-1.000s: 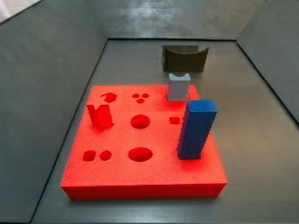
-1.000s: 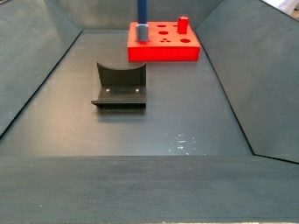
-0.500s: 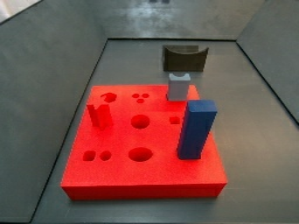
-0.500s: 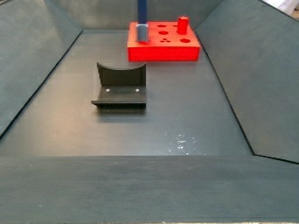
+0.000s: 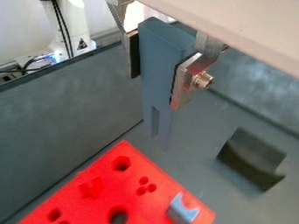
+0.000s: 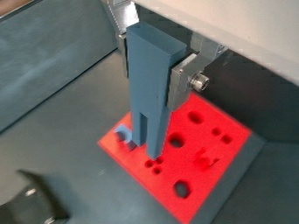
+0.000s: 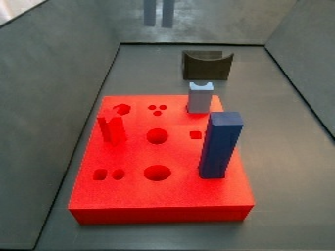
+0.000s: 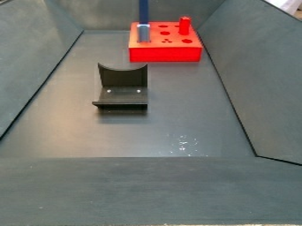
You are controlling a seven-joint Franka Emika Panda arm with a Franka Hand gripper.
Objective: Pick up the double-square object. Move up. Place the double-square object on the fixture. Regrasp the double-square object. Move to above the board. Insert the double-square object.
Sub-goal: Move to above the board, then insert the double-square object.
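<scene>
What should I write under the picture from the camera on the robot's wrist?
The claw holds the double-square object upright, high above the red board.

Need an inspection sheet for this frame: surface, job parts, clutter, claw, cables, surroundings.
Surface: dark grey floor, bare apart from the parts below.
Double-square object: held upright in the claw, its lower end hanging over the board in a wrist view; not inserted.
Board: red, flat on the floor; holes open.
Fixture: stands apart from the board, nothing on it.
Clutter: tall blue block, short grey peg and red piece stand in the board.
Claw: high above the scene, shut on the object.
Cables: some behind the wall in a wrist view.
Surroundings: grey walls on all sides.
</scene>
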